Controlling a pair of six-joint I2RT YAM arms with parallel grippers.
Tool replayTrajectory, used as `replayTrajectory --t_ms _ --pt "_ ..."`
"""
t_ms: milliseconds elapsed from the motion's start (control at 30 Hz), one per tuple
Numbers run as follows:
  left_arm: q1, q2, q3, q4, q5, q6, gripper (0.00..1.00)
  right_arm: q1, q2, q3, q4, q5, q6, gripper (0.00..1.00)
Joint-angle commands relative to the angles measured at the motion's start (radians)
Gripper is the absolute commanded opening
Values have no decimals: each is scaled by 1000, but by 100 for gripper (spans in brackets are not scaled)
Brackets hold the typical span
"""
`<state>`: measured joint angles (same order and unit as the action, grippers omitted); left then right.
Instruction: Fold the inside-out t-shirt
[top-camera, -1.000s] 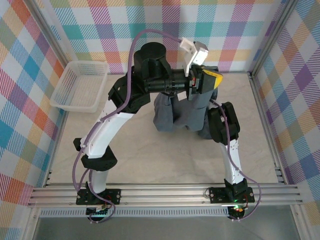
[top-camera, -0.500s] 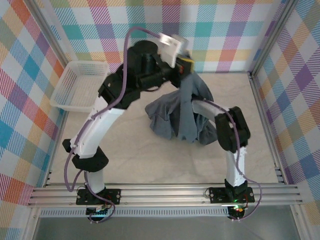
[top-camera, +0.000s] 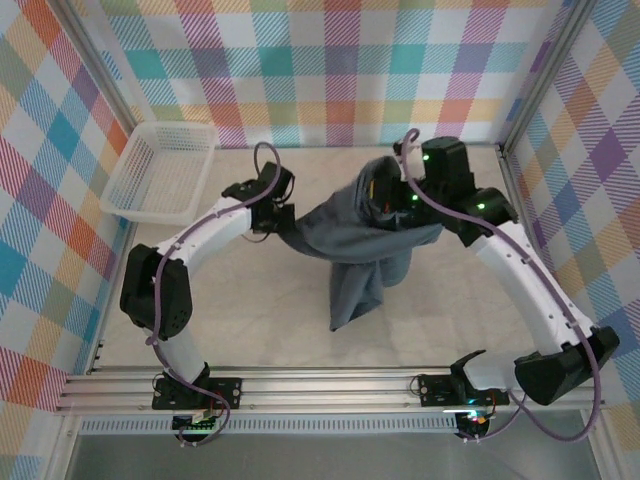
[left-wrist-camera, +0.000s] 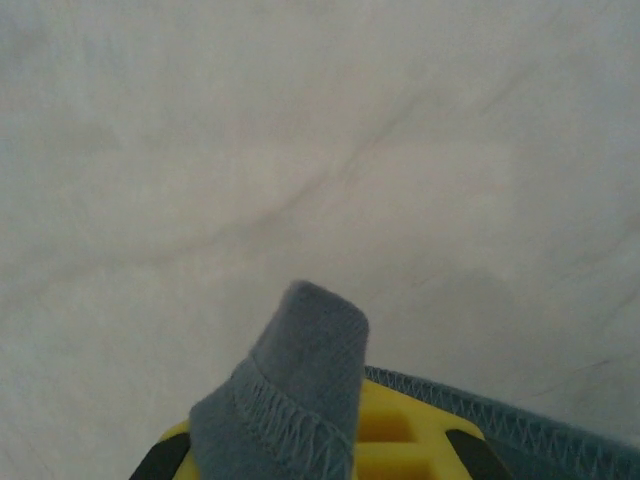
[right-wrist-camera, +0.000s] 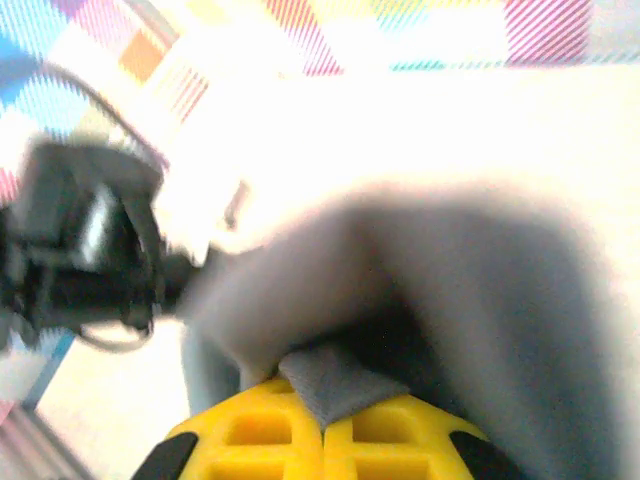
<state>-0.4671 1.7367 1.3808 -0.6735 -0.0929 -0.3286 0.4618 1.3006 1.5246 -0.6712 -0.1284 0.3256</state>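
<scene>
The inside-out t-shirt (top-camera: 360, 235), dark slate-grey, hangs stretched between my two grippers above the middle of the table, one loose end drooping toward the near side. My left gripper (top-camera: 284, 221) is shut on its left end, low over the table. In the left wrist view a stitched hem of the t-shirt (left-wrist-camera: 300, 370) sticks out of the left gripper (left-wrist-camera: 345, 445). My right gripper (top-camera: 388, 196) is shut on the upper right part, held higher. In the right wrist view a fold of the t-shirt (right-wrist-camera: 335, 385) is pinched in the right gripper (right-wrist-camera: 323, 432).
A white mesh basket (top-camera: 200, 185) stands at the back left by the checked wall. Pale table cloth (top-camera: 250, 310) lies bare in front of the shirt. Metal frame rails run along the near edge (top-camera: 330, 385) and right side.
The left arm swung from high at the back down to the left, low over the table. The right arm rose to the back right and shut on the shirt, now spread between them.
</scene>
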Motion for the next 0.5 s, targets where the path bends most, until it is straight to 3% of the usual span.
replayTrajectory --t_ms 0,67,167,300,367,467 --pt "44 -148 -115 83 0 -54 29 -38 -26 66 36 138 4 0" --pt "76 -228 -140 101 39 -63 60 -54 -48 46 80 102 9 0" --pt "93 -337 -98 123 182 -30 79 -58 -58 -6 149 3 23 0" --pt "72 -357 -15 228 596 -28 86 -60 -58 -58 215 -128 62 0" --pt "19 -326 26 260 669 -18 87 -60 -58 -82 259 -185 79 0" --pt "-71 -235 115 247 668 54 89 -60 -46 -78 277 -239 98 0"
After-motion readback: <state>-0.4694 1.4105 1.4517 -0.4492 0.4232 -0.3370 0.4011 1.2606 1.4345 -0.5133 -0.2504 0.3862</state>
